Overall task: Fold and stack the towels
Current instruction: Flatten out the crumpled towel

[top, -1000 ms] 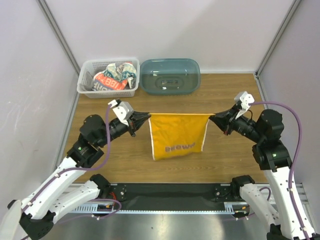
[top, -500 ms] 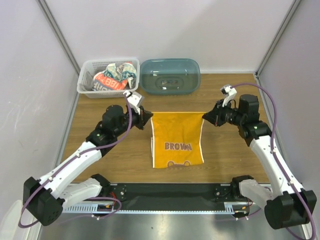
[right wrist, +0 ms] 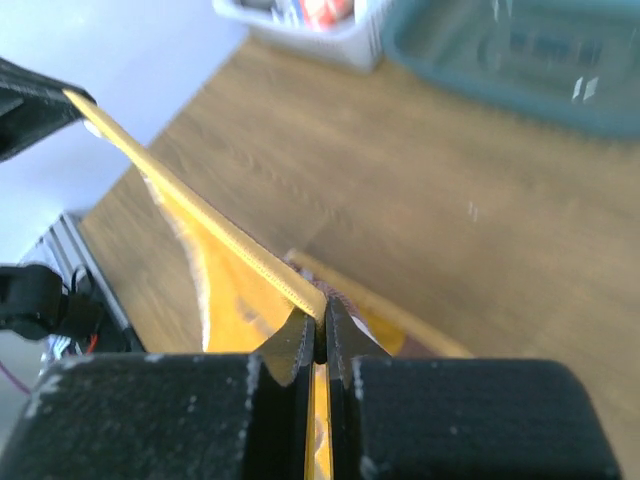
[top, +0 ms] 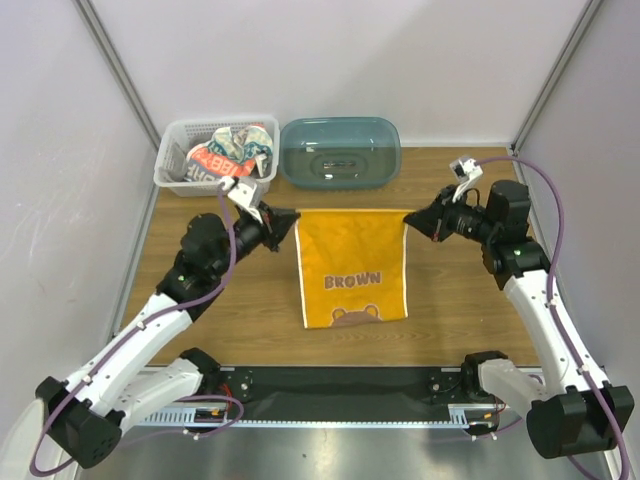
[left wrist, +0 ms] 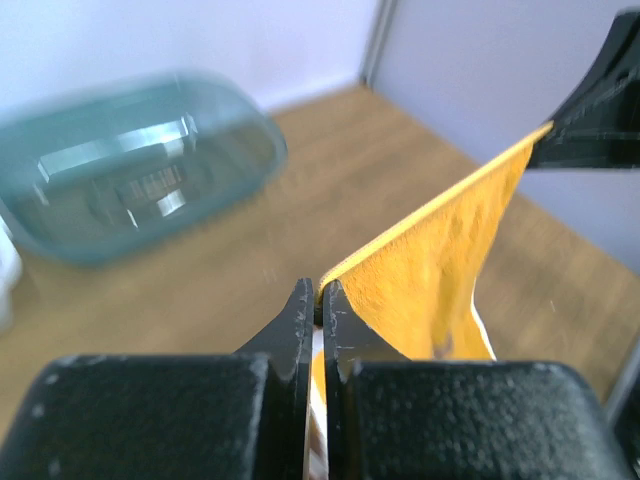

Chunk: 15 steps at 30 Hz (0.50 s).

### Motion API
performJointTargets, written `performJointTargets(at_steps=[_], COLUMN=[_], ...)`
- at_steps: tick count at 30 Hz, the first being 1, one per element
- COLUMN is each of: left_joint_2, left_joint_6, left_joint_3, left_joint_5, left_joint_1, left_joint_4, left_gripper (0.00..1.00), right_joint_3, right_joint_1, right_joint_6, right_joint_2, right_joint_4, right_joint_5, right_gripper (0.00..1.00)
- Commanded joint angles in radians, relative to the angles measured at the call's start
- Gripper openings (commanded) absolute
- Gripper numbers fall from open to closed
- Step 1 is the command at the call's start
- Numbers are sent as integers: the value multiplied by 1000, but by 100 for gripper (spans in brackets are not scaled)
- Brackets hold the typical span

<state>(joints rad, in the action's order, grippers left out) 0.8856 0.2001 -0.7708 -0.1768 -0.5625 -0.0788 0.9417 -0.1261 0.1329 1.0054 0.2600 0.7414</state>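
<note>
An orange-yellow towel [top: 352, 265] with brown "BROWN" lettering and a bear face hangs stretched between both grippers, its lower end toward the table's near side. My left gripper [top: 295, 216] is shut on its top left corner, and in the left wrist view the jaws [left wrist: 320, 295] pinch the towel's [left wrist: 450, 260] edge. My right gripper [top: 408, 217] is shut on the top right corner, where its jaws [right wrist: 322, 315] clamp the hem of the towel [right wrist: 220, 250]. A white towel with printed letters [top: 215, 162] lies crumpled in the basket beside another greyish cloth [top: 252, 142].
The white lattice basket [top: 170, 165] stands at the back left, the teal oval tub [top: 340, 152] right next to it. Both also show in the right wrist view, the tub [right wrist: 520, 50] beside the basket [right wrist: 310, 25]. Grey walls close in three sides of the wooden table [top: 450, 310].
Both grippers have carried the towel's top edge toward the far side. The towel now spreads longer and flatter, and its lettering shows in full and its bear face in part.
</note>
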Motion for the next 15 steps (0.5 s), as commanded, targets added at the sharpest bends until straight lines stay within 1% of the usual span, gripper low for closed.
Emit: performJointTargets(at_steps=[1, 2, 3, 4, 5, 6, 7, 8, 9, 10, 11, 12, 13, 14, 15], left_joint_2=[31, 56, 122, 156, 186, 226, 287, 324, 352, 410, 438, 461, 507, 522, 539], left_joint_6=[-114, -125, -148, -162, -174, -194, -197, -197, -221, -220, -219, -212, -218, -229, -267], left_joint_3=[-134, -189, -223, -261, -342, -384, -425, -503, -545, -586, -678, -726, -770, -847, -881], left_joint_5=[111, 97, 65, 54, 50, 43, 33, 25, 13, -31, -55, -78, -105, -112, -112], left_joint_1=[78, 85, 101, 107, 114, 131, 144, 156, 189, 206, 225, 258, 269, 277, 282], left_joint_4=[-87, -102, -98, -87, -57, -41, -27, -12, -3, 7, 28, 42, 54, 69, 71], left_gripper=[0, 0, 0, 0, 0, 0, 0, 1, 0, 0, 0, 0, 0, 0, 0], right_joint_3=[103, 124, 149, 211, 241, 270, 320, 356, 389, 466, 504, 543, 586, 645, 678], right_joint_1=[48, 48, 48, 48, 48, 48, 48, 48, 48, 49, 49, 49, 49, 49, 49], right_joint_6=[14, 14, 11, 10, 5, 4, 1, 1, 1, -1, -1, -4, -6, -7, -13], right_joint_2=[24, 45, 70, 125, 148, 176, 220, 249, 274, 297, 347, 369, 392, 421, 435], right_joint_4=[-140, -145, -143, -128, -128, -131, -143, -146, -148, -145, -140, -134, -133, -139, -146], right_joint_5=[-97, -97, -88, -85, -83, -83, -85, -92, -94, -93, -96, -94, -94, -94, -96], right_gripper=[0, 0, 0, 0, 0, 0, 0, 0, 0, 0, 0, 0, 0, 0, 0])
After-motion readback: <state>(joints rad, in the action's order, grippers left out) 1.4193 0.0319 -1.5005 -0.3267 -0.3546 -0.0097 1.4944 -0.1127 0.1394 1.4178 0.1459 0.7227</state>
